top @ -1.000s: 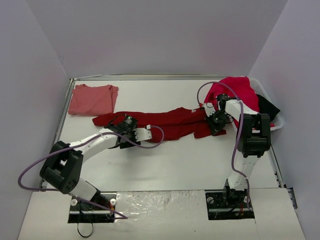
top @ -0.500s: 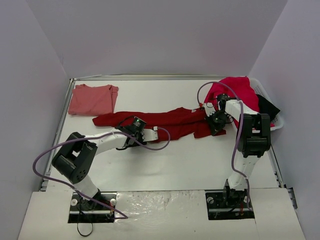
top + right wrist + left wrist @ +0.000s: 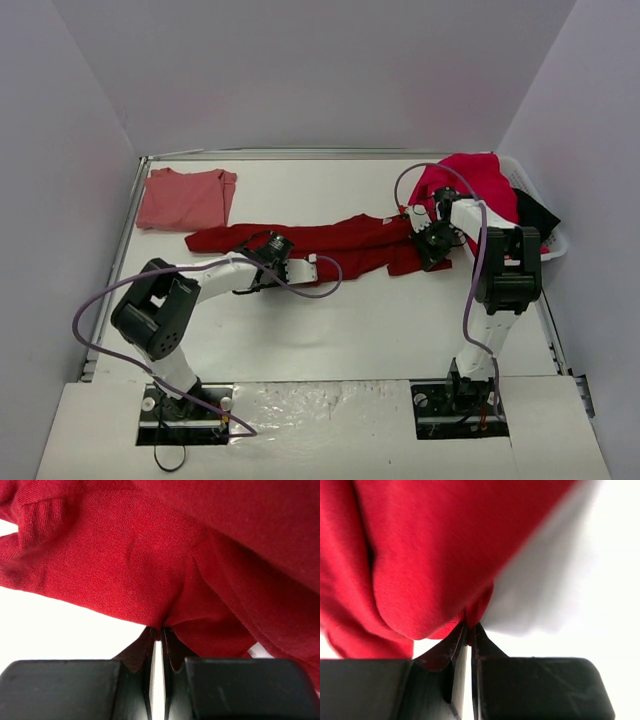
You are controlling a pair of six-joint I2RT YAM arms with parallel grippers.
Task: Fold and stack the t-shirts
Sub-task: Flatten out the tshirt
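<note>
Left wrist | left gripper [image 3: 470,629] nips a thin fold of the crimson t-shirt [image 3: 425,560] bunched just above its fingertips | right gripper [image 3: 160,631] clamps the same shirt, cloth above its tips | risk: shallow bites may slip if the arms stretch it

Bright, even overhead light; soft shadows; wrist views blurred up close.
</note>
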